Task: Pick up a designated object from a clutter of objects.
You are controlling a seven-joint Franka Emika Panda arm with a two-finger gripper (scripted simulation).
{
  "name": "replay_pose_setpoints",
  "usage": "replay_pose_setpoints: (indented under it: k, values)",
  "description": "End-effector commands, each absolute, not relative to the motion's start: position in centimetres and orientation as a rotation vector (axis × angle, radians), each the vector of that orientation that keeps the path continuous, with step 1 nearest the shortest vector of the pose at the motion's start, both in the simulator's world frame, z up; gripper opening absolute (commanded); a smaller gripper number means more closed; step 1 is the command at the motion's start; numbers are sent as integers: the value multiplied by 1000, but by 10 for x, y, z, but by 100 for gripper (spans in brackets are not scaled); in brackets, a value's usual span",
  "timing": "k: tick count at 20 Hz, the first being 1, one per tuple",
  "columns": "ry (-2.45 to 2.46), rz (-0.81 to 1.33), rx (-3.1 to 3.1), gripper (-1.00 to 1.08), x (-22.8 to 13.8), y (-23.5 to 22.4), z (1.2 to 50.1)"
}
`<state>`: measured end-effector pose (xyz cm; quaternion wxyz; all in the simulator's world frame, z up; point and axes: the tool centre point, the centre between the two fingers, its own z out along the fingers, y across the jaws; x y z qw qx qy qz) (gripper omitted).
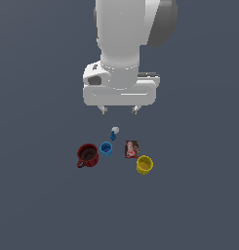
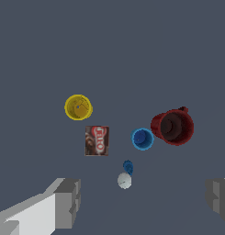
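Note:
The brown-red box (image 1: 131, 149) lies flat on the grey floor with white lettering up; it also shows in the wrist view (image 2: 97, 141). Around it stand a yellow cup (image 1: 144, 165) (image 2: 78, 107), a blue cup (image 1: 106, 149) (image 2: 142, 138), a dark red mug (image 1: 87, 155) (image 2: 172, 127) and a tiny blue-and-white bottle (image 1: 114, 132) (image 2: 126, 175). My gripper (image 1: 120, 110) (image 2: 143, 202) hangs open and empty well above the clutter, roughly over the bottle. The box sits to the exterior view's right of the gripper's centre.
The items rest on a plain dark grey surface (image 1: 43, 195). The yellow cup stands close beside the box; the blue cup stands a short gap away on its other side. Nothing else is in view.

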<state>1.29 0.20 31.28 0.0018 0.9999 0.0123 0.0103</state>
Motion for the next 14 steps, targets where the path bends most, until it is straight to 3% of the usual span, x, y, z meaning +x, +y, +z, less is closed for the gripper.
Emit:
replay_pose_setpoints:
  k: [1,14]
  values:
    - [39,32,3138,100,13,2,313]
    - [118,86,3116,100,21,27,321]
